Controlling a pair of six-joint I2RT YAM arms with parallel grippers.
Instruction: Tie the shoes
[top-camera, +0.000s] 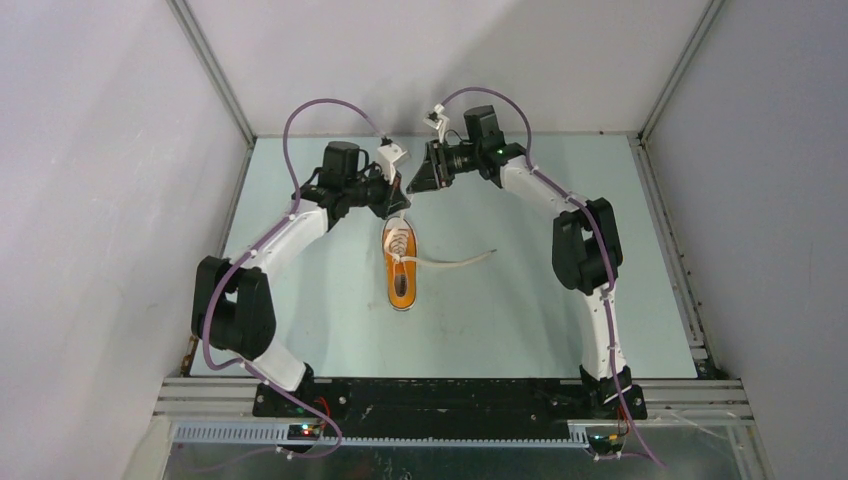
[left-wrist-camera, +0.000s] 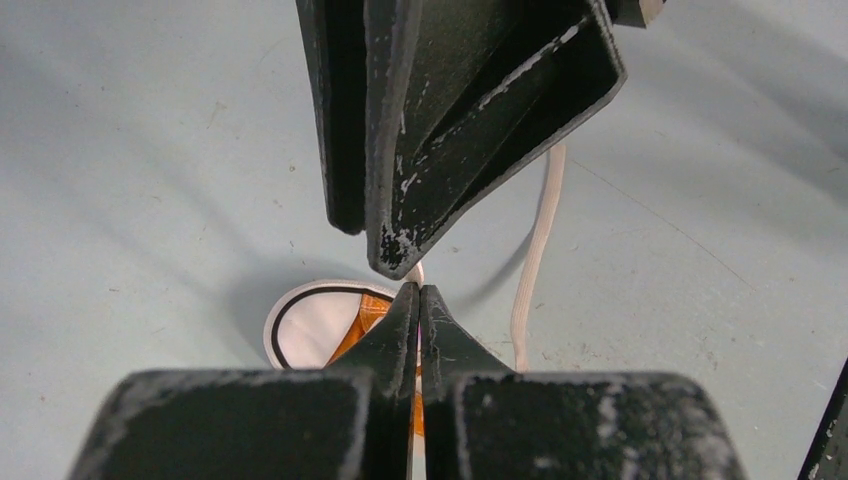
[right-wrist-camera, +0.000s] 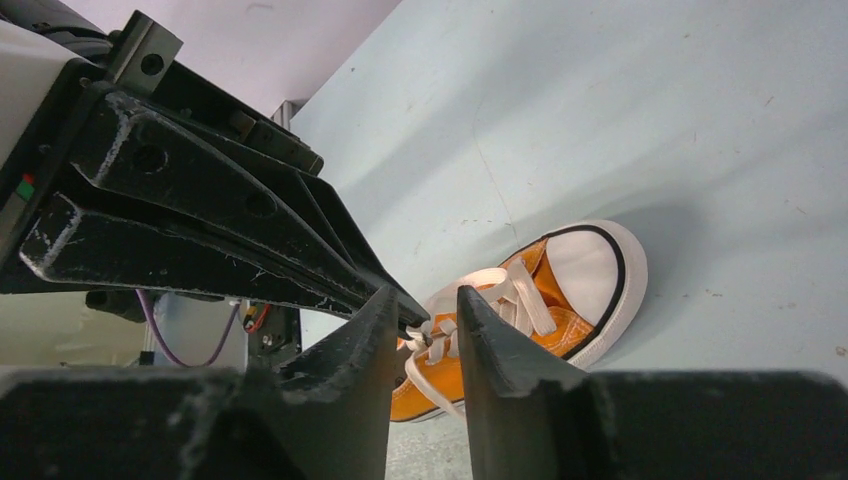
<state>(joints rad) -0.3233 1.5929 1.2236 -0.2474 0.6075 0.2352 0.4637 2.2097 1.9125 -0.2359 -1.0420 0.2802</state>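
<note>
Orange canvas low-top sneaker (top-camera: 401, 268) with a white rubber toe cap lies mid-table on the pale green tabletop (top-camera: 520, 320), toe pointing far, one long white lace (top-camera: 462, 262) trailing off to the right. Left gripper (left-wrist-camera: 420, 290) is clenched tight just above the toe end, with a sliver of white showing at its tips; whether it pinches the lace cannot be told. Right gripper (right-wrist-camera: 425, 297) hangs close beside it, to the far right, its jaws parted by a narrow gap with nothing seen between them; the sneaker lies below and nearer.
</note>
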